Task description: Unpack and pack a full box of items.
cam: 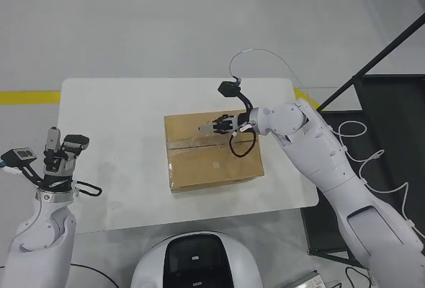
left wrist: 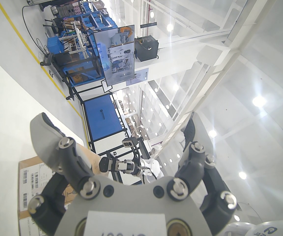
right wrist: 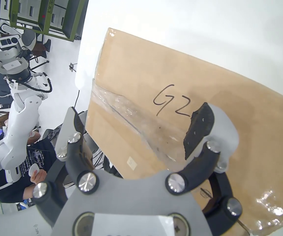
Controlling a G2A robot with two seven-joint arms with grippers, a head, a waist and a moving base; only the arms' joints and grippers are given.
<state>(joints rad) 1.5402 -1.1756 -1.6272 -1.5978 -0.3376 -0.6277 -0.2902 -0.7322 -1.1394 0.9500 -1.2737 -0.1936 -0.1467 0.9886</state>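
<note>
A closed cardboard box (cam: pixel 212 155) with clear tape along its top seam stands in the middle of the white table (cam: pixel 112 144). My right gripper (cam: pixel 207 128) hovers open over the box's far half, close above the taped seam. In the right wrist view the box top (right wrist: pixel 180 87) bears handwritten marks, and the open right gripper (right wrist: pixel 136 124) holds nothing. My left gripper (cam: pixel 63 140) is raised off the table's left edge, pointing upward and open. In the left wrist view the left gripper (left wrist: pixel 118 128) is empty, with the box (left wrist: pixel 30 180) behind one finger.
A black metal rack (cam: pixel 392 108) stands close to the table's right side. A yellow floor line (cam: pixel 18 97) runs past the table's far left. Bare tabletop surrounds the box on every side.
</note>
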